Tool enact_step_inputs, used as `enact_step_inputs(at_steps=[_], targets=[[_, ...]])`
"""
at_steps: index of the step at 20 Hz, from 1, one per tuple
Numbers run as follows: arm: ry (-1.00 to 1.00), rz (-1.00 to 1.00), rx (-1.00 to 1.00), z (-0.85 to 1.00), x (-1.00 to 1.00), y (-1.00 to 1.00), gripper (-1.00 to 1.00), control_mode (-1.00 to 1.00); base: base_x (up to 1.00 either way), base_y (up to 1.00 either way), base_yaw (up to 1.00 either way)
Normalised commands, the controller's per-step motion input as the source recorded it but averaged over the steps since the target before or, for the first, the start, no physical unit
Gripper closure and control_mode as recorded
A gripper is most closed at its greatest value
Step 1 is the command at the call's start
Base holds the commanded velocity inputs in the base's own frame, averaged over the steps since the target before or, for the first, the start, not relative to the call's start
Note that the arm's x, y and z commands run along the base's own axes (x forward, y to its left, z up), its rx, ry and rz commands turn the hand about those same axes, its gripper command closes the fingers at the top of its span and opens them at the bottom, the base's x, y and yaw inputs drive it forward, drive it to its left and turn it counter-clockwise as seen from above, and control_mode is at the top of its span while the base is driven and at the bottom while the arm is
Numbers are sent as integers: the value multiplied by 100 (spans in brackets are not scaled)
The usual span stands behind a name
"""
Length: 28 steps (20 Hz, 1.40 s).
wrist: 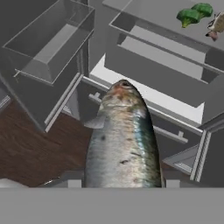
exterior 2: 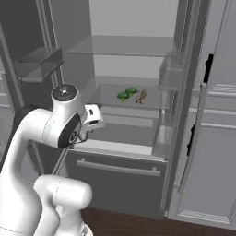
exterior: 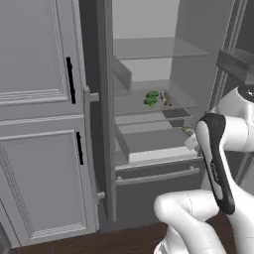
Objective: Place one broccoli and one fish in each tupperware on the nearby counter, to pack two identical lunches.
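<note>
Silver-grey scaled fish (wrist: 122, 140) fills the middle of the hand view; its tail end is cut off at the bottom, and the two light grey finger tips show on either side of it. Second small brown fish (wrist: 216, 25) on the glass fridge shelf (wrist: 153, 17) is clipped by the right edge. In the base views that brown fish (exterior 2: 141, 96) is small but visible beside the broccoli. White robot arm (exterior: 218, 149) hides the gripper in the left base view.
</note>
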Motion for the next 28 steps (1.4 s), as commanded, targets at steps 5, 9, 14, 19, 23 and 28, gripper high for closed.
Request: enact_step_inputs(at_steps=[5,9,14,19,23,28], targets=[[0,0,0,0,0,0,100,100,-100,14,28],[0,0,0,0,0,0,100,100,-44,36,79],[0,0,0,0,0,0,100,100,-2,34,88],[0,0,0,0,0,0,100,100,69,14,70],[0,0,0,0,0,0,100,100,97,27,52],[0,0,0,0,0,0,100,100,100,18,41]])
